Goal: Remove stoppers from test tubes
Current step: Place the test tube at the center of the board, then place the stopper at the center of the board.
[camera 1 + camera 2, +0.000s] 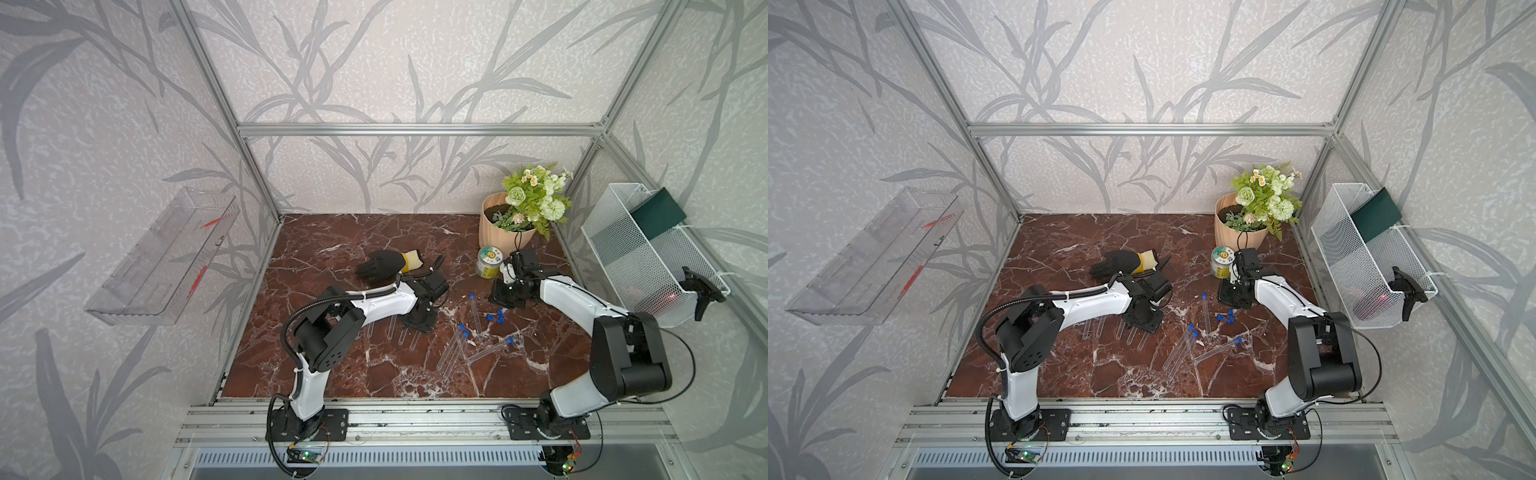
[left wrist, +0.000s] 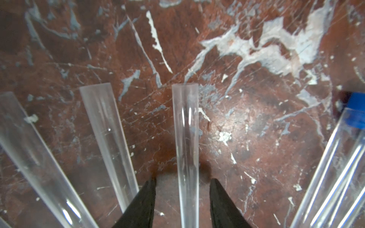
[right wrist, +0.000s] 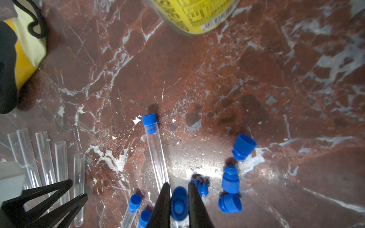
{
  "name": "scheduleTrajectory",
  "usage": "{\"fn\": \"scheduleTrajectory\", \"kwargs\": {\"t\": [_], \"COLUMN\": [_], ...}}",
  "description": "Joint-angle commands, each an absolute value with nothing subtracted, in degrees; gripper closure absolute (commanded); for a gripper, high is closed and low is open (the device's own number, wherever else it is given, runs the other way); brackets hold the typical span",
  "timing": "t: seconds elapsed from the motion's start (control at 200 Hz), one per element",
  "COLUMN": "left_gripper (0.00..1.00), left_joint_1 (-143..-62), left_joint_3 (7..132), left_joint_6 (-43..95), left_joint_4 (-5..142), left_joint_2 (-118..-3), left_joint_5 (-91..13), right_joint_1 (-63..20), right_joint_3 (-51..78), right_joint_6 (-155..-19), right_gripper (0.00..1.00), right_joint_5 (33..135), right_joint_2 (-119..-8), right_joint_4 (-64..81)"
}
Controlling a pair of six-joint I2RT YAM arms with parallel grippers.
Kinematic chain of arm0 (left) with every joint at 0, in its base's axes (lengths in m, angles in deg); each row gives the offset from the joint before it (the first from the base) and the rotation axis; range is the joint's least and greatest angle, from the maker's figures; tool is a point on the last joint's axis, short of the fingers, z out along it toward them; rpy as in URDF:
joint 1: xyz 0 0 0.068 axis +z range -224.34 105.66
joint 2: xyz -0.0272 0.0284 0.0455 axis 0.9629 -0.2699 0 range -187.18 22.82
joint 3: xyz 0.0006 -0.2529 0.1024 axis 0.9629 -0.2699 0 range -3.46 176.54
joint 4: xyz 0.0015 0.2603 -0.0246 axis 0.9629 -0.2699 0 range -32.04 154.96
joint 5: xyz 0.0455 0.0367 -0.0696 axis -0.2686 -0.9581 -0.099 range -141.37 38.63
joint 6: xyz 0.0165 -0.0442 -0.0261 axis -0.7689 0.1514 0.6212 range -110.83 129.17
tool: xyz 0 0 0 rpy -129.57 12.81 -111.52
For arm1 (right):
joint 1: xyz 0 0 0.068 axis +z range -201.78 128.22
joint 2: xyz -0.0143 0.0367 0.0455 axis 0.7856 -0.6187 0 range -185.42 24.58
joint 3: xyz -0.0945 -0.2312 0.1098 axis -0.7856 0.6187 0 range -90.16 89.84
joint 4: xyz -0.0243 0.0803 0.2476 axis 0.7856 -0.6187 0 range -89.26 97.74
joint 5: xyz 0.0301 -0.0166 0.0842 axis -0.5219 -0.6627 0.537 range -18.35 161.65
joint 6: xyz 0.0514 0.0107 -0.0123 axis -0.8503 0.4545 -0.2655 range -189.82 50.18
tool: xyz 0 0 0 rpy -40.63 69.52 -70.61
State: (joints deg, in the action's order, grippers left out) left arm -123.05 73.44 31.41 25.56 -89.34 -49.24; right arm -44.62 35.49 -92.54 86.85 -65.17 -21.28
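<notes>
Hanging on the left wall: a clear plastic tray [image 1: 137,266], well apart from the work.
Tabletop: red-brown marble [image 1: 332,365], with everything below lying on it.
Glove: black with a yellow cuff [image 1: 380,264], flat toward the back, behind the left arm's wrist.
Uncapped test tubes: five [image 3: 61,158] lie side by side at left of centre, mouths open.
Left gripper: it sits low over that row [image 2: 183,179] with its jaws released. They stand apart on either side of one bare tube [image 2: 186,128], and table shows between each finger and the glass.
Capped test tubes: four [image 1: 451,351] lie mid-table, right of the open row, each with a blue stopper in its mouth. Two lie close together, one is angled just right of them, and one lies alone nearer the back.
Loose stoppers: a small blue cluster [image 3: 230,181] sits just right of the capped tubes. There seem to be four, though one is half hidden behind a finger.
Right gripper: its jaws [image 3: 179,184] are clenched on a held stopper [image 3: 179,205], close beside the cluster.
Jar: yellow-labelled [image 1: 489,262], just behind the right gripper.
Flower pot: peach-coloured [image 1: 500,237], holding green and white blooms, in the back right corner.
Wire basket: white mesh [image 1: 615,249], on the right wall.
</notes>
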Motion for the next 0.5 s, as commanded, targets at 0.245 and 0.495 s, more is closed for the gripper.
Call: {"fn": "scheduleTrajectory", "kwargs": {"t": [0.245, 0.495], "left_gripper": [0.46, 0.46], "left_joint_1": [-125.6, -126.4], "left_joint_3": [76.5, 76.8], "left_joint_6": [27.4, 25.7], "left_joint_4": [23.6, 24.4], "left_joint_2": [-83.9, -82.4], "left_joint_5": [-52.8, -51.2], "right_joint_1": [-44.8, -44.8], "right_joint_3": [36.1, 36.4], "right_joint_6": [-91.9, -92.0], "right_gripper": [0.84, 0.81], "right_joint_5": [85.4, 85.0], "right_joint_2": [-70.8, -72.9], "right_joint_4": [-19.2, -18.6]}}
